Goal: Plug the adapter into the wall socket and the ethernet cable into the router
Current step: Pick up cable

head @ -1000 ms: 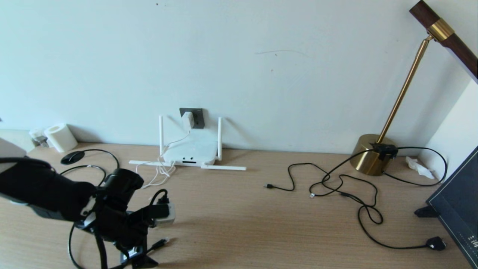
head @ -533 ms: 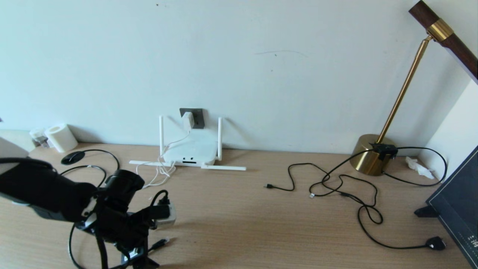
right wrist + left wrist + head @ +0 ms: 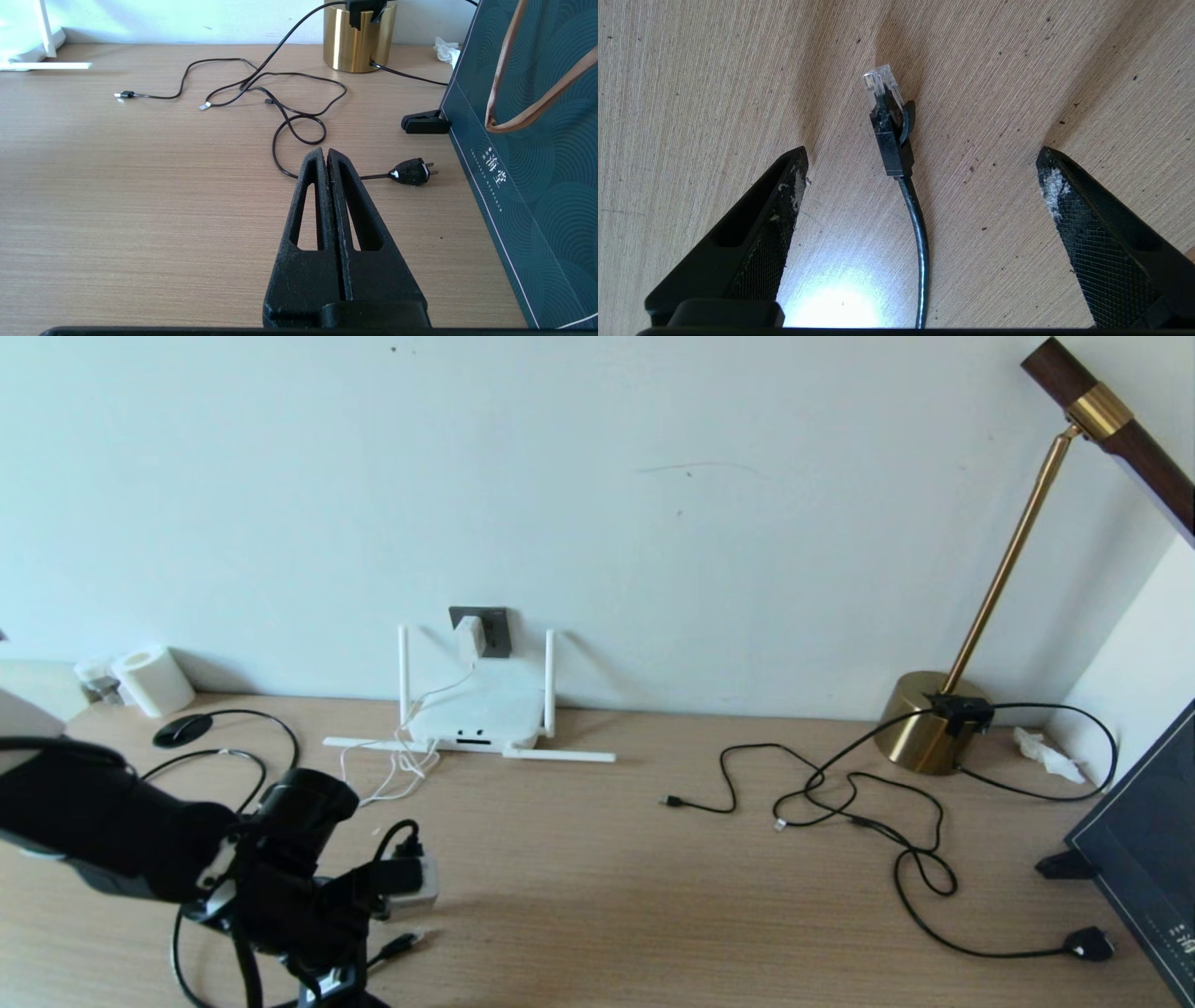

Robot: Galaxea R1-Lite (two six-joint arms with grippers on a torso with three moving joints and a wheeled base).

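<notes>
The left gripper (image 3: 922, 161) hangs over the near left part of the bench (image 3: 653, 887), its jaws released and spread wide. In the left wrist view the plug of the ethernet cable (image 3: 889, 128) lies flat on the wood between the 2 fingers (image 3: 782, 196), touching neither, clear tip pointing away from the wrist. In the head view that plug (image 3: 403, 944) lies just beside the arm.

The right gripper (image 3: 327, 154) sits low over the near right part of the bench, jaws clenched with nothing between them. Just past it lies a small black plug (image 3: 411, 171) with 2 pins, on a thin black cord (image 3: 285, 112) that loops back toward a brass lamp base (image 3: 357, 39). To the right stands a dark green paper bag (image 3: 528, 154) with tan handles; what it holds cannot be seen.

Farther back the router (image 3: 478, 714) lies against the wall, 2 antennas upright and 2 flat on the bench. Above it the adapter (image 3: 470, 636) sits in the wall socket (image 3: 482, 630), its white cord hanging down to the router. At far left stands a white paper roll (image 3: 151, 679).
</notes>
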